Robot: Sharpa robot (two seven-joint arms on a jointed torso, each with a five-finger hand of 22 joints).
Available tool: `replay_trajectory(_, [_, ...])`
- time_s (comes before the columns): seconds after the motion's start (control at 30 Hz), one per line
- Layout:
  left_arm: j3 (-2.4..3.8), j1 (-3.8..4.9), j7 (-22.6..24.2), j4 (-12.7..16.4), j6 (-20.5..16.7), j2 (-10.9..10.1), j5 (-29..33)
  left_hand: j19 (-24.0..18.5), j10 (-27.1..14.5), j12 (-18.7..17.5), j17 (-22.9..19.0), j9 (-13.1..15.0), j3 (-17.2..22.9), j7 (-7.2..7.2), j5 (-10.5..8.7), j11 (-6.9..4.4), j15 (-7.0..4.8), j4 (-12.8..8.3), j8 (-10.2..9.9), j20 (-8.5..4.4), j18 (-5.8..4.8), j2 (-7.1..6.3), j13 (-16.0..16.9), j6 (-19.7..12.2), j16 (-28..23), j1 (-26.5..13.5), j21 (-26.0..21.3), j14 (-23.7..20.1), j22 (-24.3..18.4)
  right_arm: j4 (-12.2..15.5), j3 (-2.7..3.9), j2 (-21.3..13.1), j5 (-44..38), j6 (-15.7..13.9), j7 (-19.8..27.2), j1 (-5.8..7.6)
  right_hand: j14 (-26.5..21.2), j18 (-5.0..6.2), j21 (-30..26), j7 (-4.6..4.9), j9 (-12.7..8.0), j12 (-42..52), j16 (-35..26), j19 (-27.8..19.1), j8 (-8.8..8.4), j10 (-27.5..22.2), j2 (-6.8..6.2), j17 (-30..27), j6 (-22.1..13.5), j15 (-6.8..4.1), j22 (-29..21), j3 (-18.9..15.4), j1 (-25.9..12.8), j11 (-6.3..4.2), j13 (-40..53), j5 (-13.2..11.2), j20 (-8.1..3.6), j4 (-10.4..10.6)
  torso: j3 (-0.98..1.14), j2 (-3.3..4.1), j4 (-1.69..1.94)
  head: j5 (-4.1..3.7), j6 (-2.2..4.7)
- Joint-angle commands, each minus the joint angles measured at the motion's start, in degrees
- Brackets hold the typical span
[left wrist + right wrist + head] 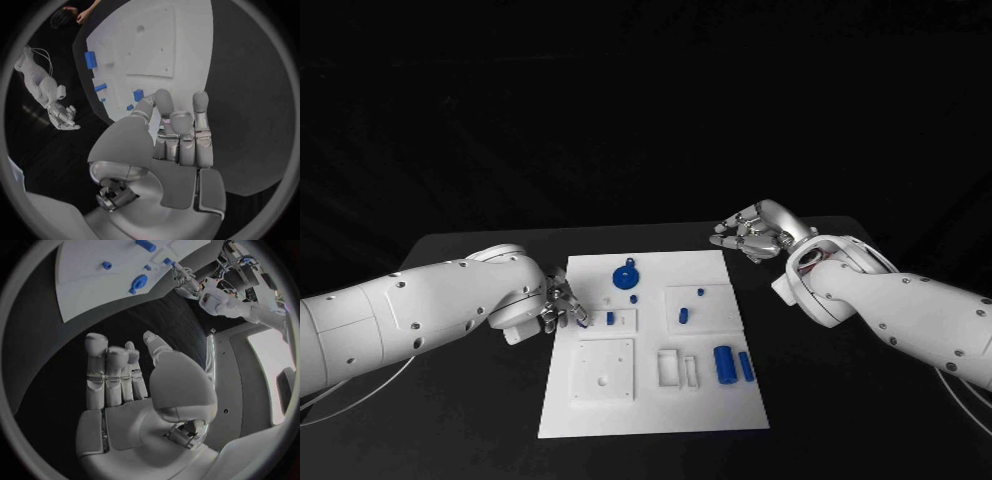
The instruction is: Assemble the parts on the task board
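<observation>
The white task board [653, 400] lies in the middle of the black table. On it are a round blue part with a tab [626, 274], a small blue peg [610, 318], another blue piece [684, 315], a blue cylinder [724, 363] and a blue bar [746, 366]. My left hand [557, 305] hovers at the board's left edge, fingertips close to the small peg. In the left wrist view its fingers [181, 125] are curled and most likely hold a small blue piece. My right hand [754, 232] is off the board's far right corner, and its fingers [109, 372] are spread and empty.
White raised blocks [606, 370] and slotted holders [678, 368] stand on the near half of the board. Bare black table [473, 400] runs along both sides of the board. The table's far edge lies just behind my right hand.
</observation>
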Motion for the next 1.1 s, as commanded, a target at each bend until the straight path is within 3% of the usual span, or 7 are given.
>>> replay_trajectory(0.03, [0.0, 0.16, -0.18, -0.01, 1.03, 0.13, 1.46, -0.04, 1.2, 0.1, 0.0, 8.75, 0.19, -5.18, -0.01, -1.99, -0.42, 0.3, 0.39, -0.07, -0.47, 1.42, -0.08, 8.15, -0.32, 0.96, -0.34, -0.03, 1.13, 0.02, 0.03, 0.07, -0.17, 0.3, 0.47, -0.05, -0.25, 0.57, -0.24, -0.04, -0.02, -0.27, -0.16, 0.38, -0.22, -0.31, -0.23, -0.07, -0.33, -0.11, 3.49, 0.01, 0.03, 0.02, -0.02, 0.18, 0.02, 0.05, 0.04, -0.02, -0.01, 0.02, 0.04])
replay_trajectory(0.3, [0.0, 0.17, 0.5, 0.57, -2.34, -0.14, 1.61, 0.15, 1.2, 0.1, -0.04, 8.51, 0.29, -5.19, 0.05, -2.01, -0.47, 0.46, 0.36, -0.1, -0.42, 1.59, -0.11, 8.23, -0.34, 0.73, -0.35, 0.1, 1.12, -0.02, 0.03, 0.06, -0.17, 0.26, 0.48, -0.07, -0.25, 0.57, -0.24, -0.04, -0.02, -0.27, -0.16, 0.38, -0.22, -0.31, -0.23, -0.07, -0.33, -0.11, 3.49, 0.01, 0.03, 0.02, -0.02, 0.18, 0.02, 0.05, 0.08, -0.01, -0.04, -0.07, 0.2])
replay_trajectory(0.57, [-0.02, 0.16, 1.84, 3.89, -10.5, -1.82, 0.39, 0.49, 1.22, 0.63, 0.23, 6.67, 0.39, -5.29, 0.81, -2.02, -0.55, 0.54, 0.37, -0.01, -0.21, 1.1, 0.02, 9.08, -0.16, 0.61, -0.34, 0.44, 1.14, -0.01, 0.03, -0.16, -0.17, 0.22, 0.49, -0.13, -0.23, 0.56, -0.16, -0.04, -0.02, -0.26, -0.13, 0.41, -0.22, -0.31, -0.19, -0.04, -0.34, -0.11, 3.51, 0.09, 0.02, 0.02, -0.01, 0.27, 0.01, -0.06, 0.08, -0.08, 0.14, -0.26, 0.08])
replay_trajectory(0.73, [-0.04, 0.11, 2.57, 6.54, -17.25, -2.92, -0.62, 0.79, 1.21, 1.43, 1.54, 5.35, 0.46, -5.5, 2.59, -2.16, -0.73, 0.7, 0.48, -0.18, -0.2, 0.38, 0.3, 10.04, 0.39, 0.31, -0.15, 0.94, 1.15, -0.03, 0.03, -0.39, -0.17, 0.18, 0.45, -0.17, -0.22, 0.56, -0.14, -0.05, -0.02, -0.26, -0.12, 0.41, -0.22, -0.3, -0.18, -0.03, -0.34, -0.11, 3.52, 0.1, 0.02, 0.02, -0.01, 0.3, 0.01, -0.09, 0.12, -0.25, 0.29, -0.19, -0.08])
replay_trajectory(0.87, [-0.05, -0.1, 3.18, 8.08, -22.15, -3.46, -0.91, 0.89, 1.19, 1.65, 1.86, 5.21, 0.62, -5.57, 3.03, -2.22, -0.79, 0.83, 0.49, -0.29, -0.28, 0.18, 0.4, 10.28, 0.5, 0.12, -0.03, 1.05, 1.16, -0.11, 0.03, -0.44, -0.17, 0.17, 0.44, -0.24, -0.22, 0.56, -0.14, -0.05, -0.02, -0.26, -0.12, 0.41, -0.22, -0.3, -0.18, -0.03, -0.34, -0.11, 3.52, 0.1, 0.02, 0.02, -0.01, 0.3, 0.01, -0.09, 0.26, -0.47, 0.47, -0.12, -0.17])
replay_trajectory(1.1, [-0.07, -0.66, 3.22, 9.35, -26.29, -3.69, -1.05, 0.92, 1.18, 2.03, 2.43, 5.09, 0.85, -5.66, 3.43, -2.27, -0.84, 0.93, 0.5, -0.34, -0.32, -0.01, 0.63, 10.63, 0.68, -0.13, 0.1, 1.18, 1.16, -0.25, 0.02, -0.46, -0.14, 0.2, 0.38, -0.35, -0.22, 0.56, -0.14, -0.05, -0.02, -0.26, -0.12, 0.41, -0.22, -0.3, -0.18, -0.03, -0.34, -0.11, 3.52, 0.1, 0.02, 0.02, -0.01, 0.3, 0.01, -0.09, 0.49, -0.84, 0.68, 0.01, -0.43])
